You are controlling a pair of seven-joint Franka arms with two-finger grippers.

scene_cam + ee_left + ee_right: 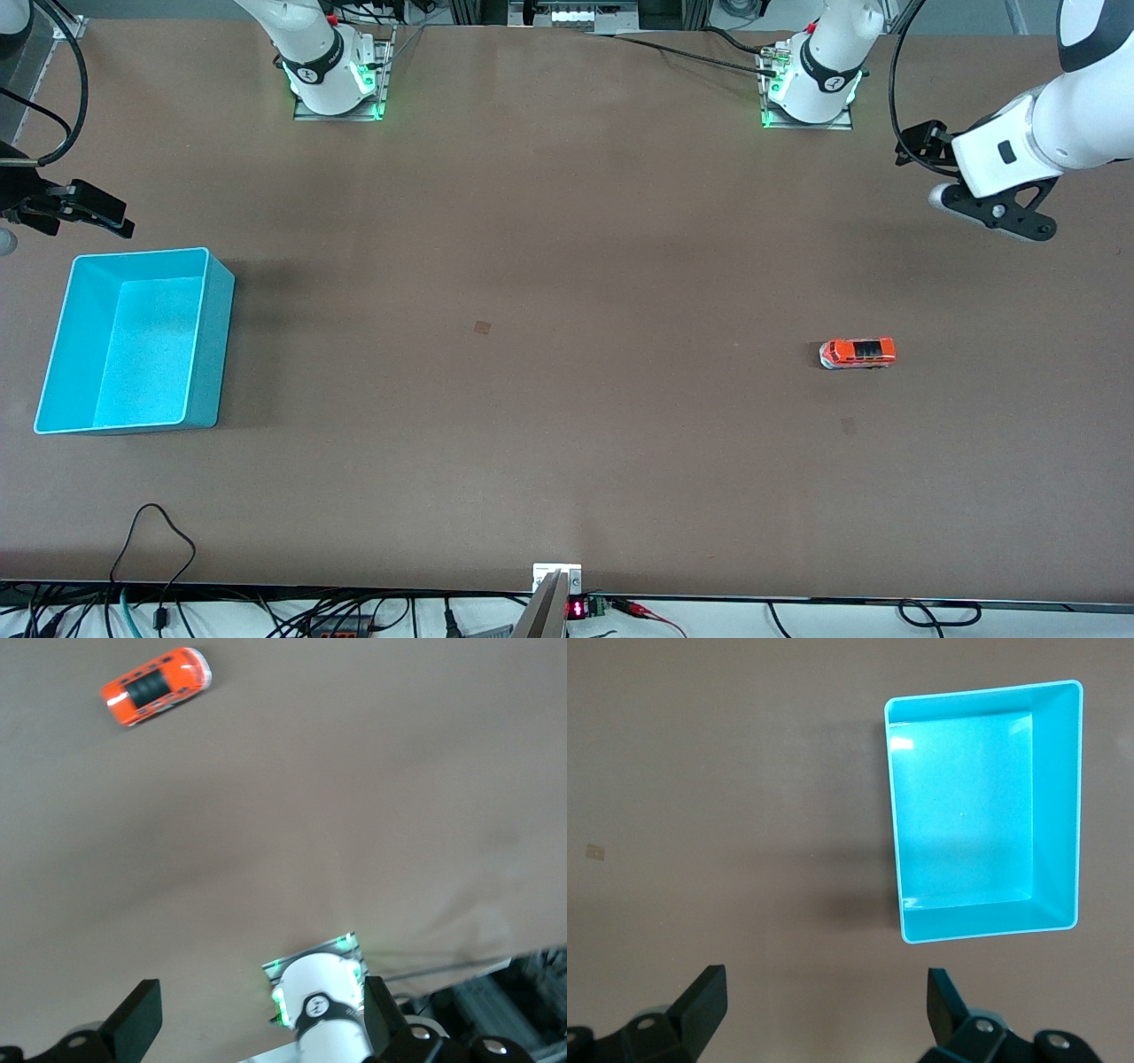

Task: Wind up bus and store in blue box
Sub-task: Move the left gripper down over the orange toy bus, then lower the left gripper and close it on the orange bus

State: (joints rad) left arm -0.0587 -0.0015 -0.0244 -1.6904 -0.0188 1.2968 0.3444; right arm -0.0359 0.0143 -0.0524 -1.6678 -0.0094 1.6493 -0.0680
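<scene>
The small orange-red bus [858, 353] stands on the brown table toward the left arm's end; it also shows in the left wrist view [158, 687]. The blue box [213, 354] stands empty toward the right arm's end, and shows in the right wrist view [983, 926]. My left gripper [997, 213] hangs open and empty above the table, well apart from the bus; its jaws are wide apart in the left wrist view [261, 1014]. My right gripper [89, 208] hangs open and empty above the table just beside the box; its jaws are wide apart in the right wrist view [824, 992].
The arm bases [332, 66] [811, 75] stand along the table's edge farthest from the front camera. A small mark [483, 327] lies mid-table. Cables and a small display unit [576, 609] run along the edge nearest the front camera.
</scene>
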